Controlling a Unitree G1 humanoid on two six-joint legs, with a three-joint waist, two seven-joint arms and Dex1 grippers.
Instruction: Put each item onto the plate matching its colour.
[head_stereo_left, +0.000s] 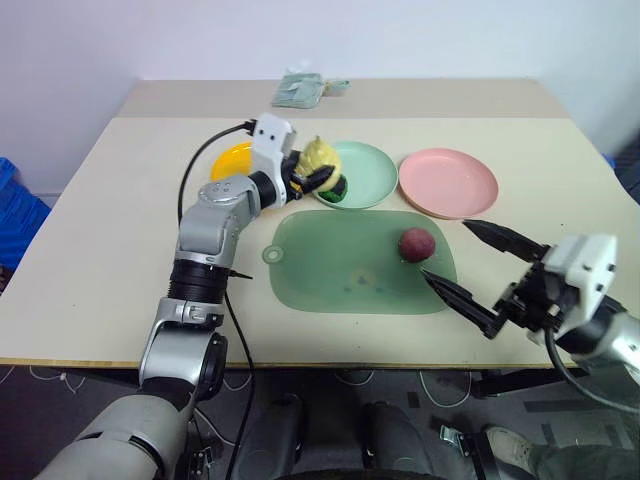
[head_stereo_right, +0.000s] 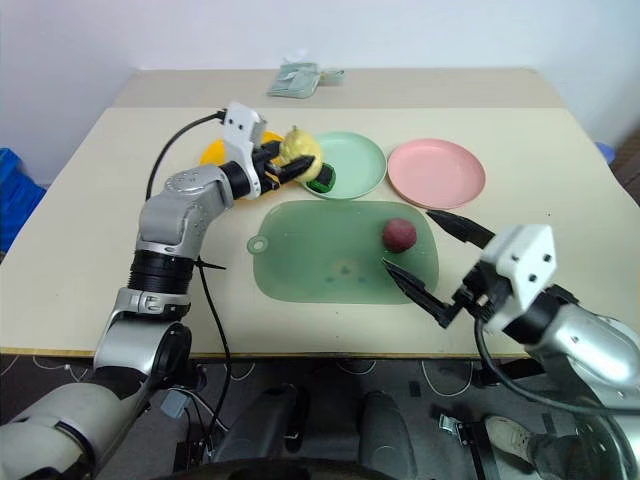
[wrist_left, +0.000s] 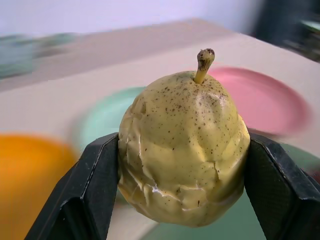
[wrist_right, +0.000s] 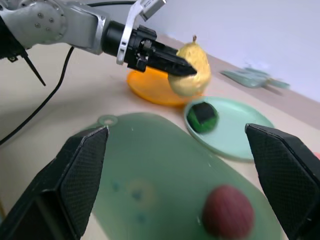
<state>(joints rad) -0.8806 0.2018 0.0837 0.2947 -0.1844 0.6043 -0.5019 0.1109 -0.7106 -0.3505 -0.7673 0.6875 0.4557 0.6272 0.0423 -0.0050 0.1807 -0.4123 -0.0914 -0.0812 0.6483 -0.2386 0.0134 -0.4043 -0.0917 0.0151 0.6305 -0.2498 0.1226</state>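
- Mint green plate (head_stereo_left: 362, 172) holds one item: the dark green blocky lump (wrist_right: 202, 115), resting near its edge on the side facing the orange-yellow plate.
- Orange-yellow plate (wrist_right: 150, 87) sits beside the mint green one, partly hidden behind the left arm; what shows of its surface carries nothing.
- Pink plate (head_stereo_left: 448, 182) lies on the other side of the mint green plate, nothing on it.
- Green board (head_stereo_left: 340, 265), the large rounded-rectangle one, lies on the table (head_stereo_left: 100, 230) in front of the plates; the dark red roundish lump (head_stereo_left: 416, 243) rests on it, toward the end nearest the pink plate.
- Left gripper (head_stereo_right: 290, 163) is clamped on the pale yellow dented pear (wrist_left: 182, 145), one finger on either flank, stem uppermost. The item is held clear of the table, above the gap between the orange-yellow and mint green plates.
- Right gripper (head_stereo_left: 470, 265) has its fingers spread wide and holds nothing; it is near the board's end, close to the dark red lump without touching it.
- Folded pale green cloth (head_stereo_left: 300, 88) lies at the table's far edge.
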